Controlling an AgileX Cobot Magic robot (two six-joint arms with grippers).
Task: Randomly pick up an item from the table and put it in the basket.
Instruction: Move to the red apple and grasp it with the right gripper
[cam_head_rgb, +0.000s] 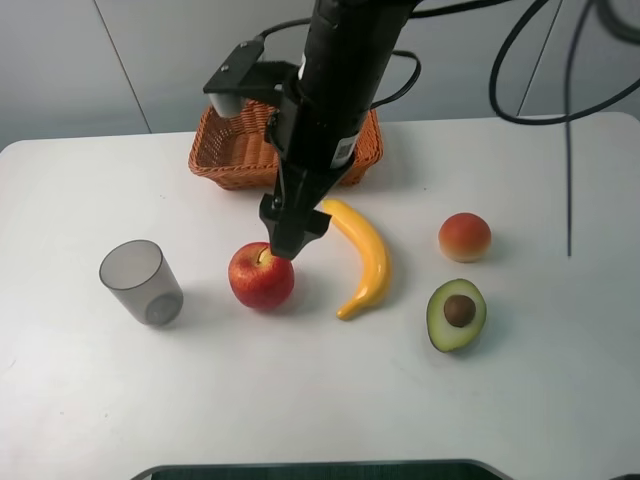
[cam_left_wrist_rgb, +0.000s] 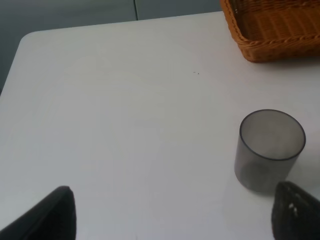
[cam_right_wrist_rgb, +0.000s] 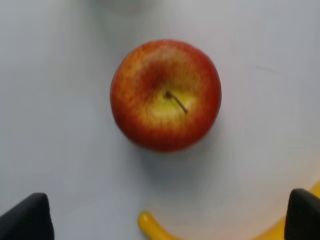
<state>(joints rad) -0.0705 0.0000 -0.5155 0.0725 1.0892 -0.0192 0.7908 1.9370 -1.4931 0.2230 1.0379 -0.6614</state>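
Observation:
The red apple with yellowish patches sits on the white table, stem up. In the right wrist view the apple fills the middle. My right gripper hangs just above the apple's far side; its dark fingertips stand wide apart, open and empty. The wicker basket stands at the back, partly hidden behind the right arm; one corner shows in the left wrist view. My left gripper is open and empty over bare table near the cup; it is not seen in the exterior view.
A grey translucent cup stands left of the apple. A yellow banana lies just right of it. A peach-like fruit and an avocado half lie further right.

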